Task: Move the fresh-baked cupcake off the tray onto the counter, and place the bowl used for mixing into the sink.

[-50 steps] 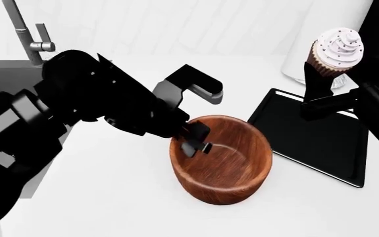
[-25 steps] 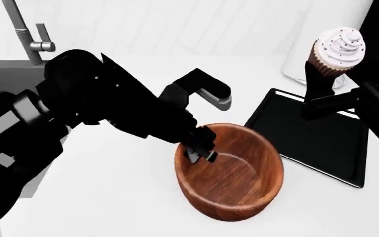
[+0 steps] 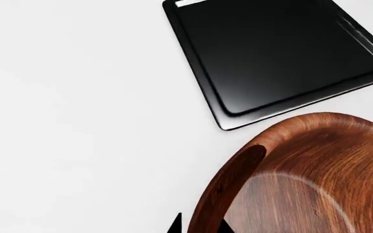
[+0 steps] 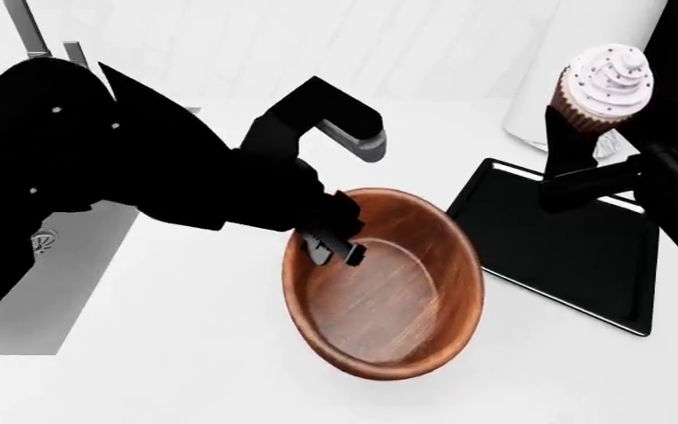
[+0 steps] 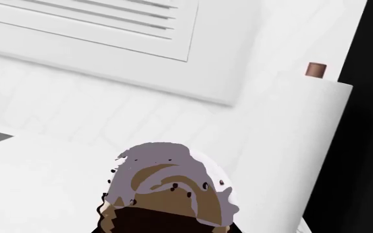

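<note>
The left gripper [image 4: 329, 240] is clamped on the far-left rim of the bowl [image 4: 392, 291], 1 finger inside the wall and 1 outside. Compared with 0.5 s ago, the bowl is lifted and tipped, its opening now facing the head camera more squarely and its far edge raised; it has also shifted slightly left, away from the tray [image 4: 575, 256]. The left arm has swung higher and leftward, covering most of the faucet and part of the sink [image 4: 45, 283]. In the left wrist view the bowl's rim [image 3: 232, 179] sits just beside a corner of the empty tray [image 3: 271, 53] above the white counter [image 3: 76, 121].

The right gripper [image 4: 581, 132] holds the cupcake [image 4: 604, 88] by its wrapper, raised above the tray's far side, unchanged in position.
</note>
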Robot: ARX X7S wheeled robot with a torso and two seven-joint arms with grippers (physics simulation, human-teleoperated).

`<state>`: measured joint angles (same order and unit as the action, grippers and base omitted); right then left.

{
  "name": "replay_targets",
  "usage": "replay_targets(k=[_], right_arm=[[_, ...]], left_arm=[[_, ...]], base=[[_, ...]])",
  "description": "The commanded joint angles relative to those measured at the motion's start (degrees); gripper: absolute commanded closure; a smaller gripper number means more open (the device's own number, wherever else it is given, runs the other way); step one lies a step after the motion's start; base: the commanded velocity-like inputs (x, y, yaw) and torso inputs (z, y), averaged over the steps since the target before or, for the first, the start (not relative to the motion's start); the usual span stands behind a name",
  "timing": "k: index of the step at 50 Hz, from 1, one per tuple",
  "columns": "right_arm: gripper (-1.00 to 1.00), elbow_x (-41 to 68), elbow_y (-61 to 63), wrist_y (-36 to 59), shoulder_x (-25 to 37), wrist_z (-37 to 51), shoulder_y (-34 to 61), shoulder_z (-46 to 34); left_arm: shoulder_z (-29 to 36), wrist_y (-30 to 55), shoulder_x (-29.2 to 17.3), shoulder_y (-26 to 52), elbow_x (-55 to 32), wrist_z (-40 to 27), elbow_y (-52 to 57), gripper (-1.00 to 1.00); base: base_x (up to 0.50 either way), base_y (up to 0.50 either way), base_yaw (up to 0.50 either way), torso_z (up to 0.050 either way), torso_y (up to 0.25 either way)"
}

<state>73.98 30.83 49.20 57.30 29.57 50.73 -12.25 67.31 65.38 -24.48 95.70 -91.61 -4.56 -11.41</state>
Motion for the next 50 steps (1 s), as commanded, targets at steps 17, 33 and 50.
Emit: replay_targets(k=[17, 33, 50], right_arm=[[1.0, 0.2, 0.8, 0.6, -0.2, -0.3, 2.3, 0.4], [1.0, 0.1, 1.2, 1.0, -0.7, -0.3, 3.5, -0.2], [1.0, -0.8, 1.7, 1.5, -0.8, -1.0, 4.3, -1.3]], left_arm=[[-6.1, 0.6, -10.4, 4.2, -10.1, -15.1, 10.2, 1.0], [-9.5, -0.1, -18.3, 6.3, -16.0, -21.3, 16.0, 1.0], [-11.7, -1.2, -24.0, 7.6, -18.8, -24.3, 16.4, 1.0]], base=[[0.0, 0.0, 0.0, 0.0, 0.0], [0.0, 0.0, 0.0, 0.0, 0.0], [0.0, 0.05, 0.0, 0.0, 0.0]])
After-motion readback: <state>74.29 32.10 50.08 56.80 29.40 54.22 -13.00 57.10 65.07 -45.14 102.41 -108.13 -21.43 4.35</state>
